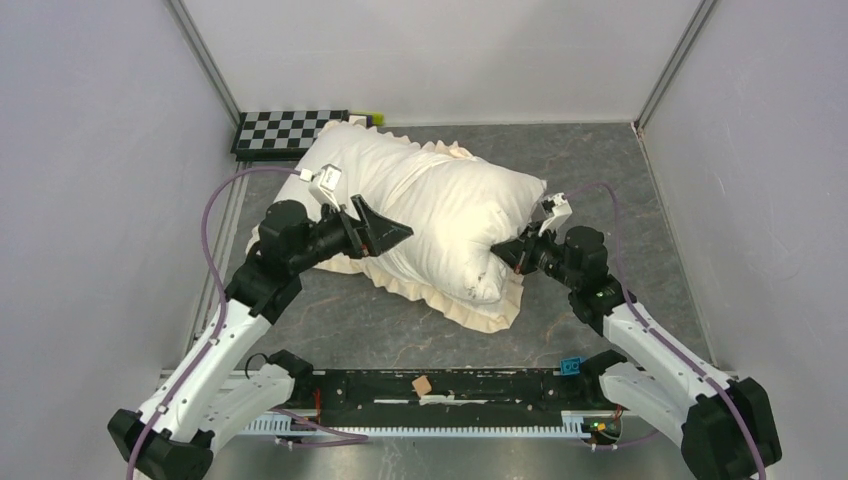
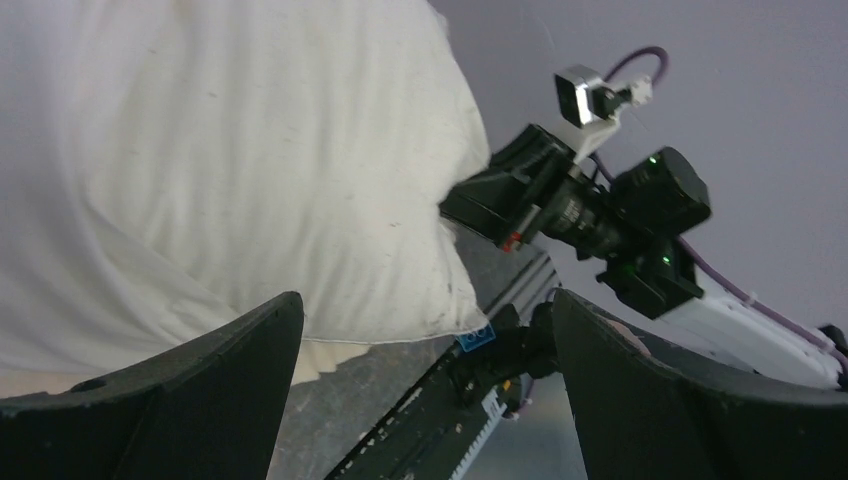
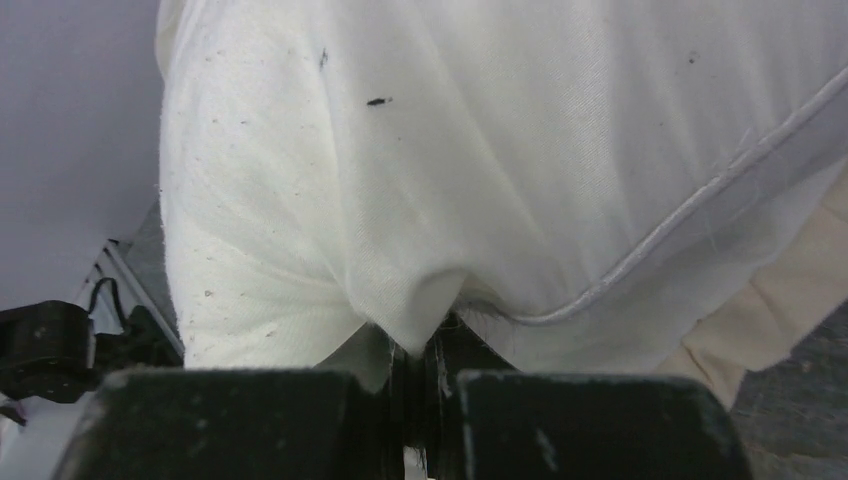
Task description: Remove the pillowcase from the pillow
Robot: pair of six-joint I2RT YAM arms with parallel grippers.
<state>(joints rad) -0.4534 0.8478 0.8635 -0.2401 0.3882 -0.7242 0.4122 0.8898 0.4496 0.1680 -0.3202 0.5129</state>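
Mostly the pillow [image 1: 430, 205] looked out of the pillowcase [image 1: 488, 318] and lay on top of it on the table [image 1: 600, 180]; the right gripper [image 1: 508, 252] was pinched tight on the pillow's side, and the left gripper [image 1: 392, 232] hung wide open, holding nothing. Next, I think, the left one needed to hold the pillowcase down while the right pulled the pillow off. The right wrist view showed the fold of white cloth squeezed between the fingers [image 3: 250, 420], which the top view hid.
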